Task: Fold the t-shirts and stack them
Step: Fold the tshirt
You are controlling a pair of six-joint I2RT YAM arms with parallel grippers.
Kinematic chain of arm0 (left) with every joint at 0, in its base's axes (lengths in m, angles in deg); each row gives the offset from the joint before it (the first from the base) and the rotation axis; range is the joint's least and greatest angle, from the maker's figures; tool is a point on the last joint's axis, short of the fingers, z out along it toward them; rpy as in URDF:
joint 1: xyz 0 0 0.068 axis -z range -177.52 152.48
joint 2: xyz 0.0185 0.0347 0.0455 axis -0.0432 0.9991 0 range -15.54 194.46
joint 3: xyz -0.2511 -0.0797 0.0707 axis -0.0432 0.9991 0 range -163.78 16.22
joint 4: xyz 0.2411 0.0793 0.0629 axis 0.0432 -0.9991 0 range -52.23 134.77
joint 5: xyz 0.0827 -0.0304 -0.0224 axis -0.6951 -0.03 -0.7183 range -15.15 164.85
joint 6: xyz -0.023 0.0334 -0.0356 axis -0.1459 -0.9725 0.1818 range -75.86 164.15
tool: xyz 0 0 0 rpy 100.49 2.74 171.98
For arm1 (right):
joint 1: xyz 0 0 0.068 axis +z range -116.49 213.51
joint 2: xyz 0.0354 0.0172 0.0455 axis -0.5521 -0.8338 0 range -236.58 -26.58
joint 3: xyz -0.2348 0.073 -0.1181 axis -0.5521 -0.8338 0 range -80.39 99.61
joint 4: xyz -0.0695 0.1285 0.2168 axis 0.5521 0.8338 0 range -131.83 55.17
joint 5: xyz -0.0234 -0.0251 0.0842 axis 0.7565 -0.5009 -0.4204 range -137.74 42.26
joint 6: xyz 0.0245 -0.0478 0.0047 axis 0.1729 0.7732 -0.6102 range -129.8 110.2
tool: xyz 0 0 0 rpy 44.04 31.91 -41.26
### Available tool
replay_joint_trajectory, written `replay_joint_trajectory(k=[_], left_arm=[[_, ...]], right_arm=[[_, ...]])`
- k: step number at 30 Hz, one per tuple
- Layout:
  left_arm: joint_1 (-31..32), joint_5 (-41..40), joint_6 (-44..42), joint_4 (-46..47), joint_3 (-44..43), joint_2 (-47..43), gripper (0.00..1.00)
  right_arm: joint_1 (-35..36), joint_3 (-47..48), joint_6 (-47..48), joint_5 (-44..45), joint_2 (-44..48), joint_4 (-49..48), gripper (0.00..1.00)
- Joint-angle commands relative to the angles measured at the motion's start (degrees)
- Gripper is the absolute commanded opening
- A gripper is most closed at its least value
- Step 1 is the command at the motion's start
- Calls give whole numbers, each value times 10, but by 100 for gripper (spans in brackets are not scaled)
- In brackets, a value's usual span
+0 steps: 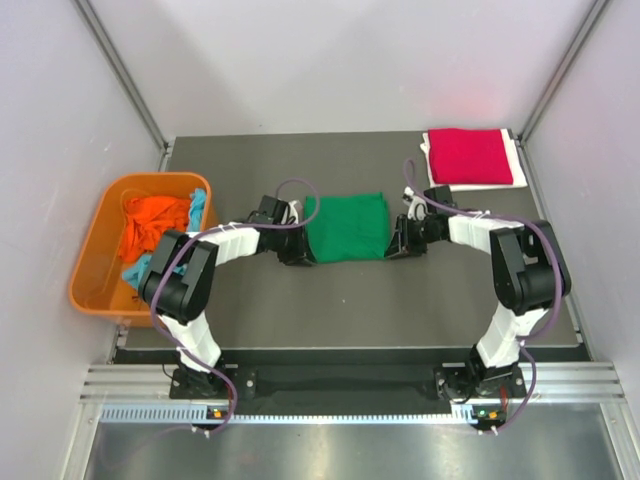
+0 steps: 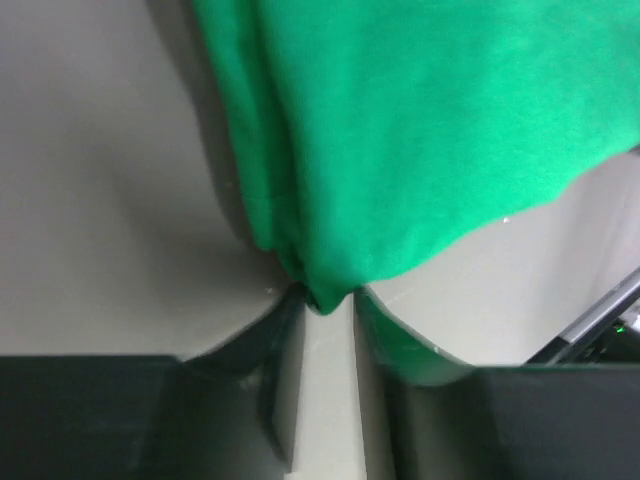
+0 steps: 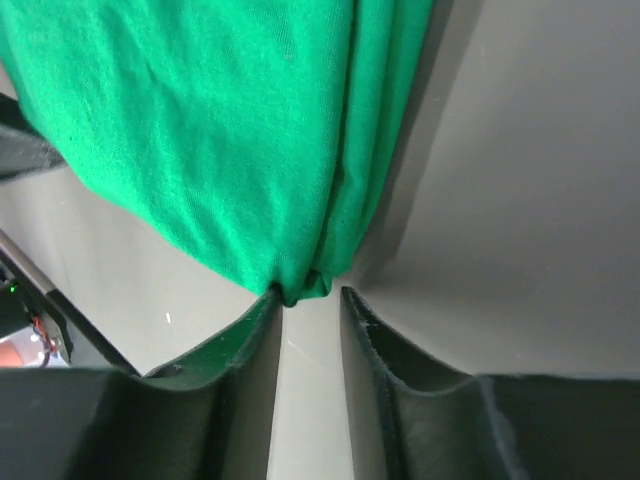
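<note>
– Nearest the arm bases, what do you make out?

– Bare dark grey counter (image 1: 300, 310), matte and flat. The left arm (image 1: 185, 275) and right arm (image 1: 520, 265), jointed white-and-black shells, bend inward toward the middle.

– And the pincers?

– The left pincer (image 2: 328, 300) has its dark, smooth, curved fingers drawn in on a gathered corner of the green t-shirt (image 1: 345, 227). The cloth bunches to a point right between the tips. The right pincer (image 3: 308, 296) nips the opposite end the same way, with the folds converging into its narrow mouth.

– So the green one is held at both ends?

– Yes. It lies mid-counter between the two pincers as a rough rectangle of soft, fine-knit jersey. It is doubled over, with rolled, layered edges where it is pinched.

– Anything off to the left?

– A rigid orange tub (image 1: 95, 270) of glossy plastic with rounded corners stands at the counter's left edge. Crumpled inside are an orange t-shirt (image 1: 150, 222) and a light blue t-shirt (image 1: 197, 205), tangled together.

– And farther back?

– At the far right corner a red t-shirt (image 1: 468, 155) lies folded into a neat, flat rectangle. It rests on a white sheet (image 1: 515, 165) whose edge shows along its right and near sides. It is well apart from the green one.
</note>
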Motion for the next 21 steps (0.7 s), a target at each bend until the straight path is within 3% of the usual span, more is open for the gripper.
replay_joint_trajectory(k=[1,2,3,4,10,16,17,18,21], left_arm=[[1,-26,-16,10,-5,11,20],[1,-30,-18,6,-10,11,7],[1,-36,-19,-2,-13,12,0],[1,-54,-20,-22,-18,13,0],[1,-148,-16,-92,-34,6,0],[1,-145,-8,-95,-37,0,0],[1,-132,-5,-93,-38,2,0],[2,-126,-5,-89,-39,7,0],[6,-118,-4,-87,-42,12,0]], right_arm=[[6,-10,-8,-33,-12,-57,24],[7,-12,-13,-31,-11,-69,18],[6,-18,-20,-28,-10,-73,4],[5,-20,-24,-19,-8,-74,0],[3,-73,-68,23,27,-101,0],[3,-105,-65,44,63,-106,0],[3,-103,-63,44,72,-93,2],[3,-97,-58,46,79,-85,17],[3,-59,-40,62,95,-52,41]])
